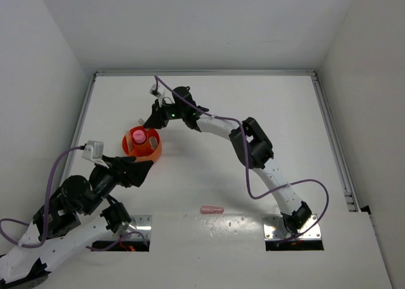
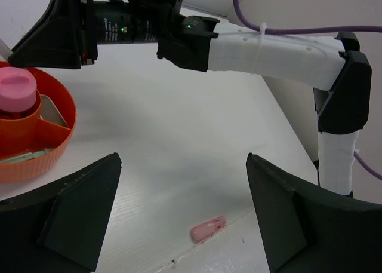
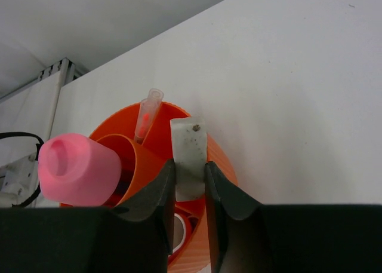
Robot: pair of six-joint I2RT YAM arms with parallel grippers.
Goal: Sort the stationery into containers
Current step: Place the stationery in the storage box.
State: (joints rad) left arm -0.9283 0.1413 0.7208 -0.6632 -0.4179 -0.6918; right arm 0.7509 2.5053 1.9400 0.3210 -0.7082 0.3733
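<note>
The round orange tub point(image 1: 155, 151) stands left of the table's middle, with a pink-capped tube point(image 1: 138, 136) upright in its inner cup. My right gripper point(image 3: 190, 163) hangs just over the tub's rim point(image 3: 222, 160), shut on a pale greenish-white bar point(image 3: 188, 143) that sticks up between the fingers. A clear stick with a pink core point(image 3: 147, 113) leans inside the tub point(image 2: 59, 143). A pink bar point(image 1: 212, 209) lies alone near the front edge. My left gripper point(image 2: 183, 159) stands open with nothing in it, near the tub, the pink bar point(image 2: 208, 228) lying beyond its fingers.
The right arm point(image 2: 280, 52) stretches across the table in front of the left wrist camera. Two metal base plates point(image 1: 293, 231) sit at the near edge. White walls close in the table, and a rail point(image 1: 335, 143) runs along its right side.
</note>
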